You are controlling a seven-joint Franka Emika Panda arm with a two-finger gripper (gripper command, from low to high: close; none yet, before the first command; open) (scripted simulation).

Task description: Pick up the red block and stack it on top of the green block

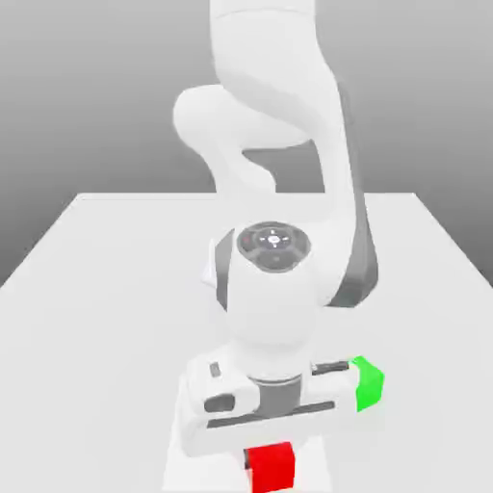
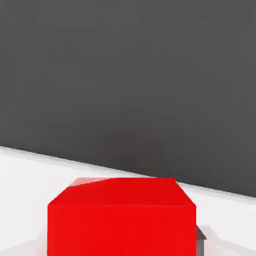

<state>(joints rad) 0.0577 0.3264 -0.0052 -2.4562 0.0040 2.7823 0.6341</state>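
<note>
The white arm's gripper (image 1: 272, 453) is bearing straight down over the small red cube (image 1: 272, 467) near the white table's (image 1: 87, 289) front edge; whether it is clamping I cannot tell; the small green cube (image 1: 367, 383) is waiting just beside it, ready for stacking.
</note>
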